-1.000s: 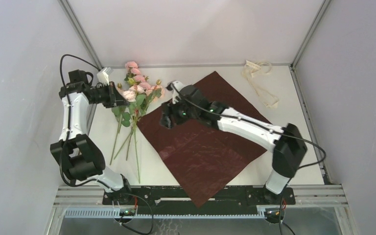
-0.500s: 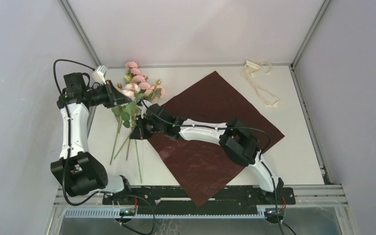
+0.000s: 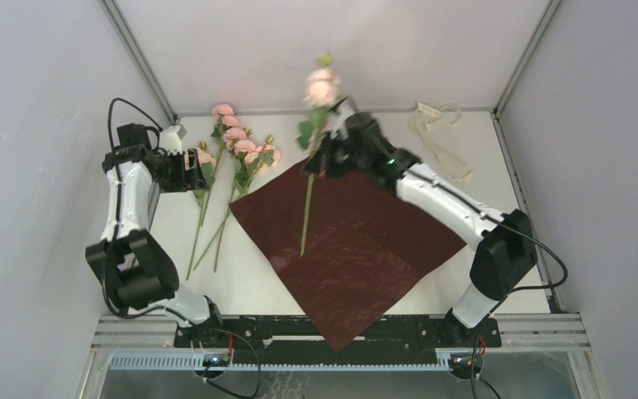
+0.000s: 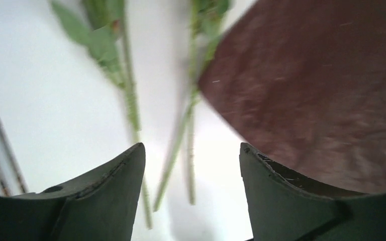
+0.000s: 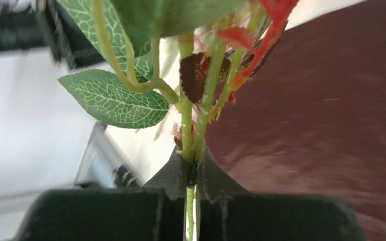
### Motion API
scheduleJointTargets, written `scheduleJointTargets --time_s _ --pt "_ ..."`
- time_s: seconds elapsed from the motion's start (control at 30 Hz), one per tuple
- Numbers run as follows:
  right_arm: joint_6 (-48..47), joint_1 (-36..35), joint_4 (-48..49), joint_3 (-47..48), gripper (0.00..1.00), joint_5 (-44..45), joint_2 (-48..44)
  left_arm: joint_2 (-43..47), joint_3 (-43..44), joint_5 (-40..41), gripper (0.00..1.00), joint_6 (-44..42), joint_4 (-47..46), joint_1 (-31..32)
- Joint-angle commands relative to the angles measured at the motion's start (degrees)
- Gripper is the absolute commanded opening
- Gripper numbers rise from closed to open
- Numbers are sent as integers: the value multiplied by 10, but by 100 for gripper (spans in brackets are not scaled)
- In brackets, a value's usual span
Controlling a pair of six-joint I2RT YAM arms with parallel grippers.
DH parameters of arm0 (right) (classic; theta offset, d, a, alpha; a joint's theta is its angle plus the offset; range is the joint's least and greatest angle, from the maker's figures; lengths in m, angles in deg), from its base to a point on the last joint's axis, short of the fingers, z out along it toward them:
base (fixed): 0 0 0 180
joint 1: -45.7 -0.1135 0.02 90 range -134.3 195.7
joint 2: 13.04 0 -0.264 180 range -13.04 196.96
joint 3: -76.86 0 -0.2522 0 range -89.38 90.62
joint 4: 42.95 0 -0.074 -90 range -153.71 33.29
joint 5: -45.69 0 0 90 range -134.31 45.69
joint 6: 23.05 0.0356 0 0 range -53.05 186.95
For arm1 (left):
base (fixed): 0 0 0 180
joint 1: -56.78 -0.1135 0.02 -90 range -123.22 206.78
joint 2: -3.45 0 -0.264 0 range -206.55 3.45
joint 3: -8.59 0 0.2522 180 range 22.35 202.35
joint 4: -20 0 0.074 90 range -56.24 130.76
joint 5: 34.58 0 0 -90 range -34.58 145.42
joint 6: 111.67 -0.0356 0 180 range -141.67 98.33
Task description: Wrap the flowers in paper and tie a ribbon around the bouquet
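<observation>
Paper [image 3: 357, 241]: flat, centre.
Left gripper [image 3: 197, 166]: ten o'clock, fingers spread beside the lying flowers [image 3: 237, 154] (clenched a moment ago).
Right gripper [image 3: 336, 154]: twelve o'clock, pinching one stem [image 3: 307, 208], newly lifted over the paper.
Ribbon [image 3: 440, 137]: two o'clock, apart.

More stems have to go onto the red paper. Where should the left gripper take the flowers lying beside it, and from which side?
Probably by the bare stalks of the flowers, below the leaves, coming straight down with the left gripper, its open jaws across them. The stalks lie flat and thin on the table; the blooms are bulky.
</observation>
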Motion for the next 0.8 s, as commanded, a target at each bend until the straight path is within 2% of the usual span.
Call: scheduleJointTargets --time_s 0.0,0.07,0.1,0.13,0.2,0.23,0.33,0.53,0.77 --pt "-58 100 -171 12 3 57 19 -70 11 176 72 -59 -14 -4" --pt "-72 132 -187 35 12 71 58 -105 26 199 68 -55 -12 -4" --pt "-82 146 -203 57 22 75 86 -124 36 201 64 -52 -8 -4" --pt "-96 156 -226 88 38 75 119 -144 50 198 61 -48 -2 -4" --pt "-130 171 -299 191 64 78 197 -186 83 178 55 -43 24 -4" --pt "-145 174 -347 241 70 91 233 -208 100 177 52 -39 36 -3" --pt "-163 176 -412 301 74 155 280 -253 127 201 50 -33 43 1" --pt "-170 152 -382 235 76 208 197 -331 191 213 50 -25 62 20" --pt "-170 149 -350 133 75 203 132 -386 244 200 50 -20 74 38"
